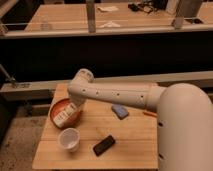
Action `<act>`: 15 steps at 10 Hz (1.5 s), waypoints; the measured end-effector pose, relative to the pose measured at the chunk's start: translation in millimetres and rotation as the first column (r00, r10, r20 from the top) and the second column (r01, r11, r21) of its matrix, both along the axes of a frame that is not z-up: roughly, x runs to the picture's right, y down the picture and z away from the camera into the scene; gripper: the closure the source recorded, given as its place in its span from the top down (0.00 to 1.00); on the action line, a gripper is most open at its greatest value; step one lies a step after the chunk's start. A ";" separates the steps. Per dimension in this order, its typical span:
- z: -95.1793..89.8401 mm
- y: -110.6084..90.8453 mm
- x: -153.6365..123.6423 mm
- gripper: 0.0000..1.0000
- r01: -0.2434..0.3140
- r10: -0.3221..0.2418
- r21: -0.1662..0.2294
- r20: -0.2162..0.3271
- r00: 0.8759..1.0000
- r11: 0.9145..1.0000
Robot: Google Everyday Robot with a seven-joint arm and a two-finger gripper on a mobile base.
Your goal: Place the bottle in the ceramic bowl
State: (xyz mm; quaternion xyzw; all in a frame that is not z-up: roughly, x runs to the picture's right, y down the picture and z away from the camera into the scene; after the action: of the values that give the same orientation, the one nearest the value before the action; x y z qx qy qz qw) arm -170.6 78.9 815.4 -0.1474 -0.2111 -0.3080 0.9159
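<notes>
One bottle [65, 115] below the gripper [75, 107] — over the ceramic bowl [56, 107], grip unclear.

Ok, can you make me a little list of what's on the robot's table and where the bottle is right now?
table: small wooden table
gripper: gripper reaching down over the bowl at the table's back left
bottle: whitish bottle with a pale label, tilted, over the inside of the bowl, at the gripper
bowl: orange-red ceramic bowl, wider than the cup
cup: white paper cup, upright, in front of the bowl
dark thing: flat black object right of the cup
blue thing: small blue object near the table's middle
</notes>
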 end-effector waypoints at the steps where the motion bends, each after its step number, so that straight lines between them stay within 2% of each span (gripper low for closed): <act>1: 0.0 -0.1 0.1 0.14 0.002 -0.002 0.001 0.001 1.000 1.000; 15: 1.6 0.5 1.4 0.14 0.026 -0.026 0.010 0.017 1.000 1.000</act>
State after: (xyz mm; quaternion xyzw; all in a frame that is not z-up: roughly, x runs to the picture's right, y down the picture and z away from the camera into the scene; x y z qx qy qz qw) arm -169.2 79.4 817.0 -0.1432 -0.2154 -0.3222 0.9107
